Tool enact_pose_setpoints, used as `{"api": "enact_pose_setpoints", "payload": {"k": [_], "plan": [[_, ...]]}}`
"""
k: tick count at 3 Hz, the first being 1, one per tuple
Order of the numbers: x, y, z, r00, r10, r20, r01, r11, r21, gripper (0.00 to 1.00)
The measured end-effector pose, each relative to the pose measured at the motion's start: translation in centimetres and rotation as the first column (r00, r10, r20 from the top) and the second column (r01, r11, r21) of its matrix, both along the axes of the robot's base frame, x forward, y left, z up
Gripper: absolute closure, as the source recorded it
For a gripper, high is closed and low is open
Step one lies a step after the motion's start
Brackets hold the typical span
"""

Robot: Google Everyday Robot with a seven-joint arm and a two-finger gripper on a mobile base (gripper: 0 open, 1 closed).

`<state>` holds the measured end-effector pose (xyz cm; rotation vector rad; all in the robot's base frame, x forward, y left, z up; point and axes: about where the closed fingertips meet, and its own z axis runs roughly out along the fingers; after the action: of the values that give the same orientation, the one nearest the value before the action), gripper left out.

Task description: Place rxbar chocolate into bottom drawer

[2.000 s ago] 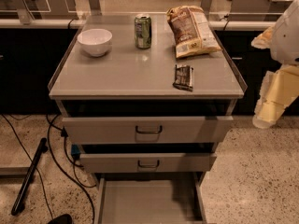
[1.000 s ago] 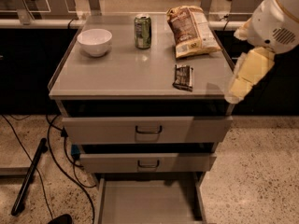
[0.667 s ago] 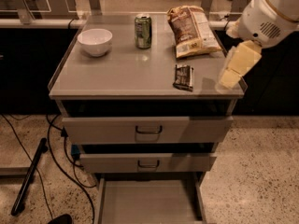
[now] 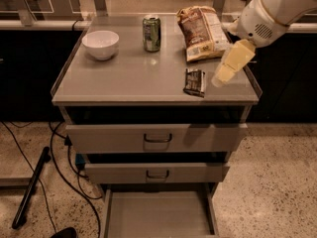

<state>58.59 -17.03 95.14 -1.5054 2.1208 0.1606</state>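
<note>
The rxbar chocolate (image 4: 194, 82), a small dark wrapped bar, lies flat near the front right of the grey cabinet top (image 4: 124, 78). My gripper (image 4: 223, 74) hangs from the white arm at the upper right, just right of the bar and slightly above the top, apart from it and holding nothing. The bottom drawer (image 4: 158, 213) is pulled out at the foot of the cabinet, showing a plain grey floor with nothing in it.
A white bowl (image 4: 100, 44), a green can (image 4: 151, 32) and a brown and white chip bag (image 4: 202, 32) stand on the back of the top. Two upper drawers (image 4: 157, 138) with dark handles sit slightly open. Cables and a dark pole (image 4: 30, 187) lie on the floor at left.
My arm has swung in from the right edge and moved left over the cabinet top, bringing the gripper close beside the bar. The bar has not moved.
</note>
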Motion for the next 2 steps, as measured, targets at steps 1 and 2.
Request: {"api": "enact_pose_setpoints", "payload": {"k": [1, 2], "plan": [[3.0, 1.8, -1.7, 0.9971, 0.042, 0.064, -0.043, 0.999, 0.026, 0.0], [4.7, 3.0, -3.2, 0.9942, 0.072, 0.08, -0.075, 0.997, 0.031, 0.0]]}}
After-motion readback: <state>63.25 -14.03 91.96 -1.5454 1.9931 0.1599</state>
